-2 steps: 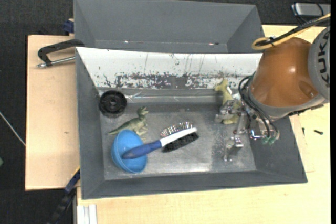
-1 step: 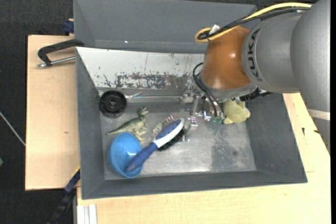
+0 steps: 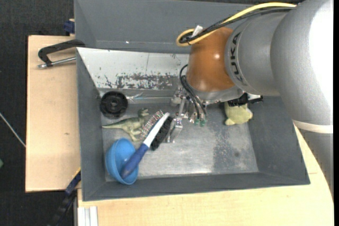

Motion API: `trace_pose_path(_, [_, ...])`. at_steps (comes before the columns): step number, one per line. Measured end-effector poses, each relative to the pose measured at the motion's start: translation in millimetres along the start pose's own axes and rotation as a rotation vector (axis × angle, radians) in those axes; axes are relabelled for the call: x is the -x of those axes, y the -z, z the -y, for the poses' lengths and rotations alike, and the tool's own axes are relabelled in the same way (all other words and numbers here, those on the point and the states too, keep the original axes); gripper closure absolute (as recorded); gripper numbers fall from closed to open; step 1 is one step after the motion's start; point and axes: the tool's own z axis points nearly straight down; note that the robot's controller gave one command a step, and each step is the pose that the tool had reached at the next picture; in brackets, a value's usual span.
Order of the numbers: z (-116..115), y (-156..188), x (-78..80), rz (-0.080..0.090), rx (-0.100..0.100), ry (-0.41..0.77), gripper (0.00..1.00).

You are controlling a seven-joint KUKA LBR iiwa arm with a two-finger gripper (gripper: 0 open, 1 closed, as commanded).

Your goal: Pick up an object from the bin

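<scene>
My gripper (image 3: pixel 185 107) hangs low in the middle of the bin, just under the orange wrist cover. Directly to its lower left lies a brush (image 3: pixel 154 134) with black bristles and a white and blue handle, its bristle end close to the gripper. The handle runs down into a blue bowl (image 3: pixel 121 161) at the front left. A green toy dinosaur (image 3: pixel 130 124) lies left of the brush. I see nothing clearly held in the gripper.
A black round disc (image 3: pixel 113 104) sits at the left by the back wall. A pale yellow lump (image 3: pixel 238 114) lies right of the gripper, partly under the arm. The big grey arm covers the bin's right rear.
</scene>
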Motion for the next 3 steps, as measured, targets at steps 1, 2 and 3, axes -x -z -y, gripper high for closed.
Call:
trace_pose_path(1, [-43, -1, -58.1, 0.005, 0.001, 0.085, 0.0])
trace_pose_path(2, [-41, 0, -55.8, 0.008, 0.001, 0.084, 1.0])
trace_pose_path(3, [-33, 135, -68.0, 0.0, 0.003, 0.127, 1.0])
